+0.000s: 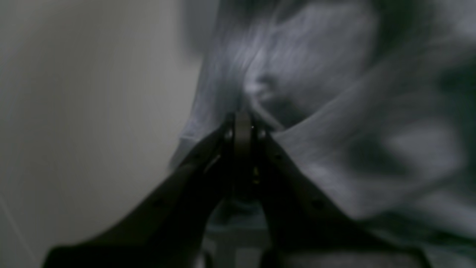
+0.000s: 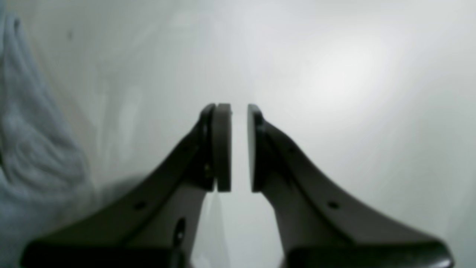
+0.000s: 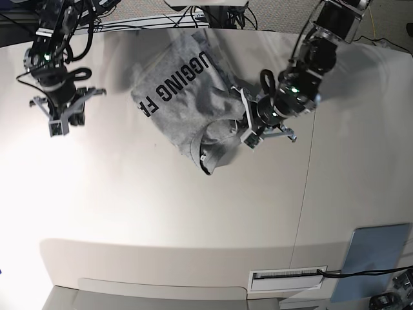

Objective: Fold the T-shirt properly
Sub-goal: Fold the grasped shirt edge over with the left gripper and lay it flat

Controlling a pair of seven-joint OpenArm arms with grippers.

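Near the desk's [image 3: 193, 213] far edge the crumpled grey T-shirt [image 3: 187, 97] lies lettering-up, the left gripper [image 1: 242, 119] pinched onto its fabric, while the right gripper [image 2: 239, 147] hangs released beside it.

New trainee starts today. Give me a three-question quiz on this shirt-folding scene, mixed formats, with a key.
1. True or false: the left gripper is shut on the T-shirt.
2. Multiple choice: the right gripper is A) holding a sleeve, B) open and empty over the table, C) resting on the blue-grey pad.
3. Fill in: the shirt's side with black ______ faces up.

Key
1. True; cloth bunches between the closed pads.
2. B; there is a gap between the pads, and the shirt lies off to the side.
3. Lettering.
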